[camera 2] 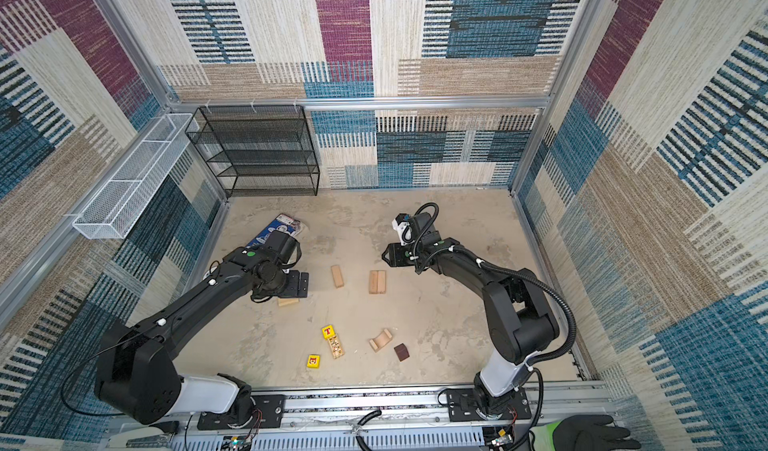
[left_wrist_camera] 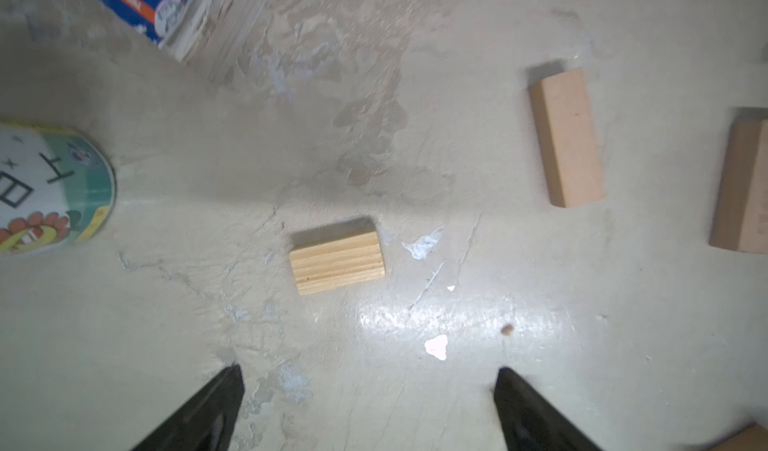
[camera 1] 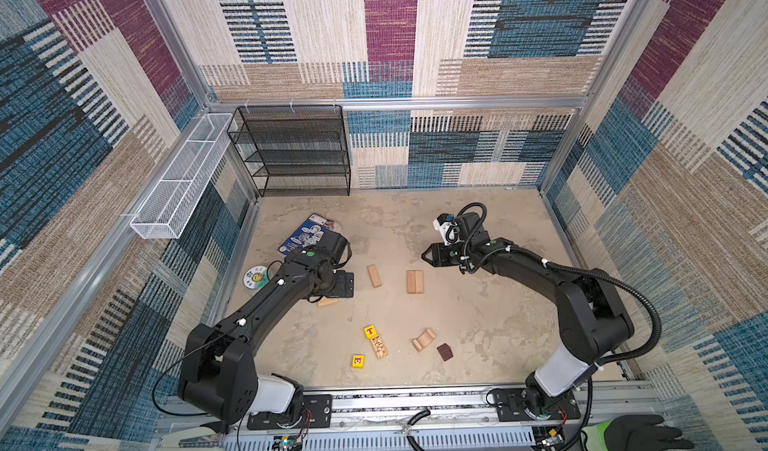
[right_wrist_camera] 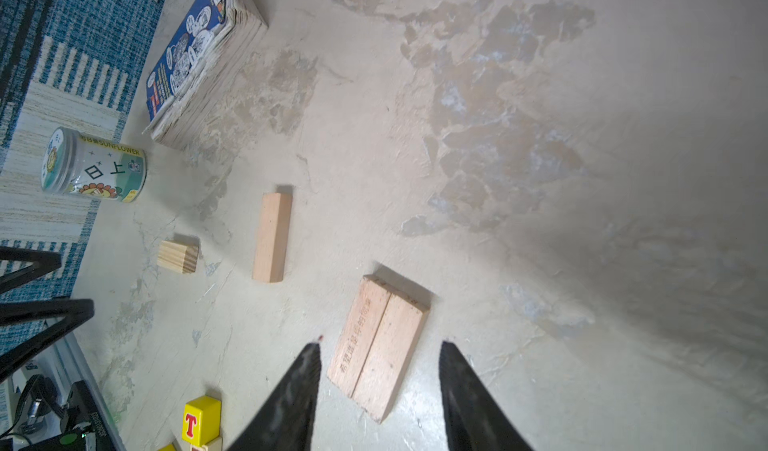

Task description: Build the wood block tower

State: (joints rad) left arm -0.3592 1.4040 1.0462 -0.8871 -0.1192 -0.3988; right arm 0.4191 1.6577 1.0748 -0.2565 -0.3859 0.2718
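Evidently pickup stage: left claw [left_wrist_camera: 369, 369], wide apart, empty, faces short block [left_wrist_camera: 336, 262]; right claw [right_wrist_camera: 381, 343], also apart, by paired bars [right_wrist_camera: 388, 324], three o'clock of that block. Next, likely: descend, clamp.

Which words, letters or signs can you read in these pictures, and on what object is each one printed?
"T": red, on a yellow cube.
"E": red, on a second yellow cube.
"SUNFLOWER": on the round jar.
"日上": also on the round jar.
Chinese characters along a wooden bar: too faint to read with certainty.
Print on the blue book: too small to read.
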